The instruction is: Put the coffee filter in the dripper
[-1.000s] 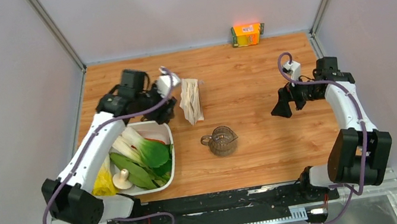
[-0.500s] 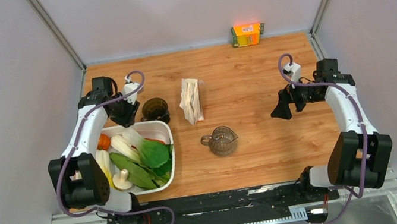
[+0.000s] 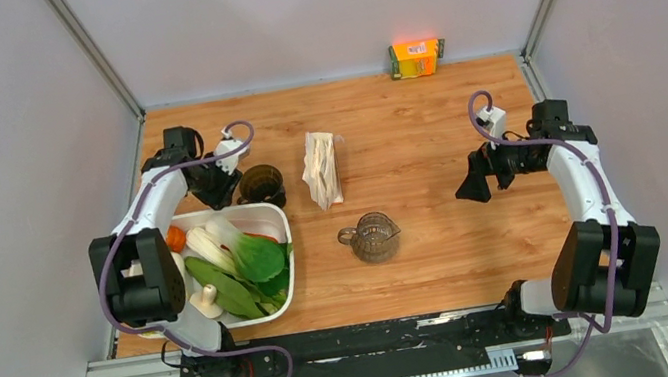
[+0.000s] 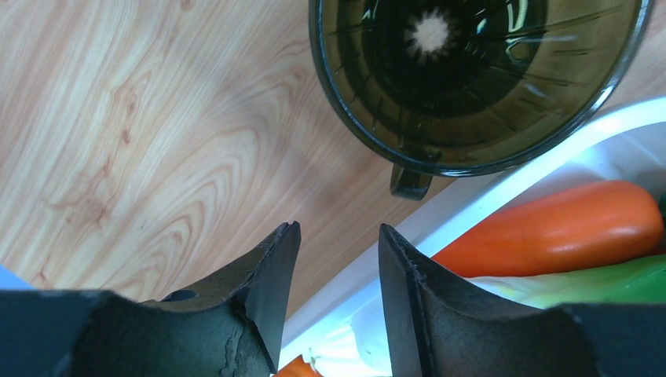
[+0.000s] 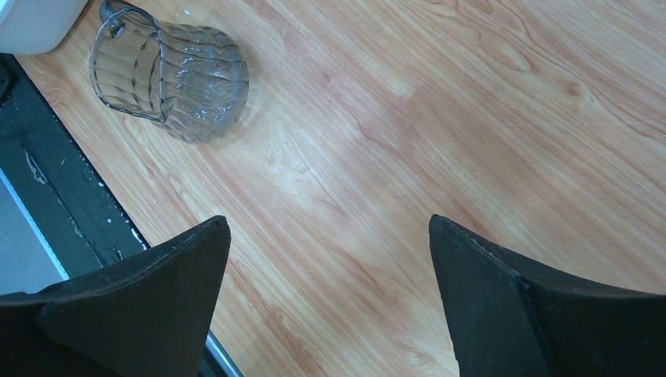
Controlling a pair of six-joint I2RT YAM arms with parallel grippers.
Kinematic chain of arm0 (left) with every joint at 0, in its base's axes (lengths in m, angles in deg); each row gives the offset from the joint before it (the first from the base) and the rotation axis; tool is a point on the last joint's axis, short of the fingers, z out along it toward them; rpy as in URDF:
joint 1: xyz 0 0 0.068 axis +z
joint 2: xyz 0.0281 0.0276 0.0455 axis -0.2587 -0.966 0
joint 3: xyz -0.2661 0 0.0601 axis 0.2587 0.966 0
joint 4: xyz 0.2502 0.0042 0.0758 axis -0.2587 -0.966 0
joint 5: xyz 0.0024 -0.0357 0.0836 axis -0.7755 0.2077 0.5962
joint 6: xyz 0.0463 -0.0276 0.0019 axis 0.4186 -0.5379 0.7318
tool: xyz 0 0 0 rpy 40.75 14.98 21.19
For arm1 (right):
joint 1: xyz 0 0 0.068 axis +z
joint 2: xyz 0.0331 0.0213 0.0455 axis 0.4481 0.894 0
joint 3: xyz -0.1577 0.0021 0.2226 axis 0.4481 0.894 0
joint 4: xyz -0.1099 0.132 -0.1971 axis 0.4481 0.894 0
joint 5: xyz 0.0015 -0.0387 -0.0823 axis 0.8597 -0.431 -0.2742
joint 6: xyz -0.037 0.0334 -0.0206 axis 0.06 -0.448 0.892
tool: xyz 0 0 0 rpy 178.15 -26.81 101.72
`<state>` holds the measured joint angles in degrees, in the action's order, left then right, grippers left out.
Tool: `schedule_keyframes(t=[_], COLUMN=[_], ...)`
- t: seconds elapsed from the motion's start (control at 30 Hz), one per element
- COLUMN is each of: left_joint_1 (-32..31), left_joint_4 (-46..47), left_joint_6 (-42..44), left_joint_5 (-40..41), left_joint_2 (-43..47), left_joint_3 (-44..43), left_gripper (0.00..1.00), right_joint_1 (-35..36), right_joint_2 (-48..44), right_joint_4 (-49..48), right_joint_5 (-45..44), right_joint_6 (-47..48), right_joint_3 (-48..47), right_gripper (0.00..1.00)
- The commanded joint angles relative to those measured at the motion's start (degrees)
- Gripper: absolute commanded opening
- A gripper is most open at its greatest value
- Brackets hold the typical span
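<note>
on the table point(image 3: 421, 124), one dripper point(image 3: 260, 182), one filter packet point(image 3: 321, 168), one glass jug point(image 3: 375, 236)

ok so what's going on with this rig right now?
The left gripper hovers just beside the dripper, fingers slightly apart and holding nothing. The dripper stands empty on the table against the white tub of vegetables; no paper is in it yet. The wrapped packet of filters lies mid-table, with the glass jug nearer the arms. The right gripper hangs open over bare wood, holding nothing.
</note>
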<state>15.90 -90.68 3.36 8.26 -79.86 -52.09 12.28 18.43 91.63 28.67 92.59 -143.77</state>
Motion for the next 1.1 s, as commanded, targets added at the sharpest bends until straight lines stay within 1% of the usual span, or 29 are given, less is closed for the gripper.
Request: schedule_keyframes(t=[0.0, 0.2, 0.67, 0.8, 0.87, 1.07], left_joint_1=[0.2, 0.0, -0.7, -0.7, -2.0, -1.3], left_joint_4=[-1.7, 0.3, 2.4, 1.7, 0.4, -3.1], left_joint_6=[0.6, -1.6, -5.8, -4.6, -3.0, 2.4], left_joint_5=[-6.2, -6.8, -9.7, -10.3, -11.3, -16.3], left_joint_2=[0.3, -0.8, -6.4, -7.4, -7.3, -5.9], left_joint_3=[-1.7, -1.9, -6.8, -7.9, -8.0, -6.9], left_gripper=[0.54, 0.54, 0.54, 0.54, 0.54, 0.56], right_joint_1=[-0.3, -0.3, -0.3, -0.3, -0.2, -0.3], right_joint_2=[0.4, 1.6, 2.3, 2.4, 2.3, 2.2], right_joint_4=[0.1, 0.1, 0.0, 0.1, 0.1, 1.0], right_joint_5=[2.6, 3.5, 3.2, 3.0, 2.7, 2.3], right_joint_6=[0.8, 0.1, 0.0, 0.2, 0.3, 1.2], right_joint_3=[0.0, -0.7, -1.4, -1.4, -1.2, -1.0], right_gripper=[1.0, 1.0, 1.0, 1.0, 1.0, 1.0])
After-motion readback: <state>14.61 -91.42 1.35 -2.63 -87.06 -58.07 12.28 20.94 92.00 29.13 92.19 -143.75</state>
